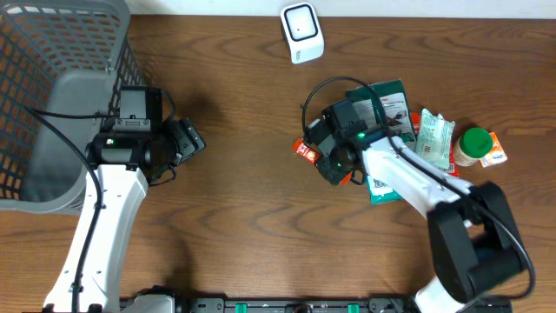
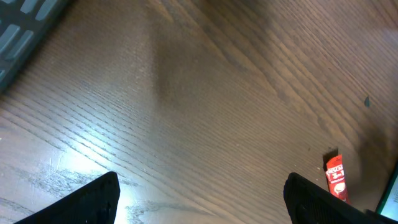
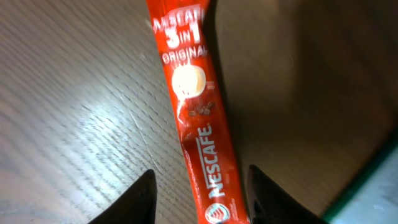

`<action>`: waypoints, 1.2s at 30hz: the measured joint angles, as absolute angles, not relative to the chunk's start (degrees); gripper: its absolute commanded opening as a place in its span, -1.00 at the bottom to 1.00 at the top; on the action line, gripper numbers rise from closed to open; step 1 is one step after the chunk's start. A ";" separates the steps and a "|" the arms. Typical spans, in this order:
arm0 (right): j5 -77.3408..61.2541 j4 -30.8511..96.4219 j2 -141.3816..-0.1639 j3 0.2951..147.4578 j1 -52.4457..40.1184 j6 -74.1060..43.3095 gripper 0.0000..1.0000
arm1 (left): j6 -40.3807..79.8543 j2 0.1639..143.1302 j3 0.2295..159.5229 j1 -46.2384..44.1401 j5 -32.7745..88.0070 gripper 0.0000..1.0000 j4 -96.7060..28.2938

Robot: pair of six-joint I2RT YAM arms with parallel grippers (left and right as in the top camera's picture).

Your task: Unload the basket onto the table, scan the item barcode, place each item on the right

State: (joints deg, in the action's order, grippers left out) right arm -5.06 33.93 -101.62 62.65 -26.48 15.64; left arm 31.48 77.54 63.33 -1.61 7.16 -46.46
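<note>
A: Where's the sachet (image 3: 196,124)?
B: Flat on the table (image 3: 74,93), between the parted fingers of the right gripper (image 3: 200,186), unpinched. Packets (image 1: 391,104) crowd its right, the scanner (image 1: 301,32) sits far, and the left gripper (image 2: 202,193) gapes empty.

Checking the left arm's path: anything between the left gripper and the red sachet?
No, only bare table between left gripper and red sachet, in overhead and left wrist views.

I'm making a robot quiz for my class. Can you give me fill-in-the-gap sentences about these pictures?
1. The long red Nescafe sachet lies between the ___ arm's fingers.
2. The grey plastic mesh basket sits by the ___ arm.
3. The small round jar has a ___ lid.
Missing words: right; left; green.
</note>
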 measured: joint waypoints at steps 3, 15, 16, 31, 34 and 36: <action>-4.89 33.82 -100.33 62.85 -26.48 15.44 -0.03 | 31.48 77.54 63.33 -1.61 7.16 0.69 -46.46; -4.60 33.82 -106.34 62.85 -26.48 15.99 -0.26 | 31.48 77.54 63.33 -1.61 7.16 0.69 -46.46; -4.38 33.85 -107.04 62.85 -26.48 16.10 -0.32 | 31.48 77.54 63.33 -1.61 7.16 0.69 -46.46; -8.03 36.32 -106.34 63.75 -26.55 13.63 -0.98 | 31.48 77.54 63.33 -1.61 7.16 0.69 -46.46; -8.45 42.19 -104.57 67.88 -26.52 9.26 -0.98 | 31.48 77.54 63.33 -1.61 7.16 0.69 -46.44; -8.47 48.14 -103.57 73.03 -26.50 6.42 -0.98 | 31.48 77.54 63.33 -1.61 7.16 0.69 -46.48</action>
State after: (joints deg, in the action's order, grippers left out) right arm -8.47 48.14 -103.57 73.03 -26.50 6.42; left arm 31.48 77.54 63.33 -1.61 7.16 -46.48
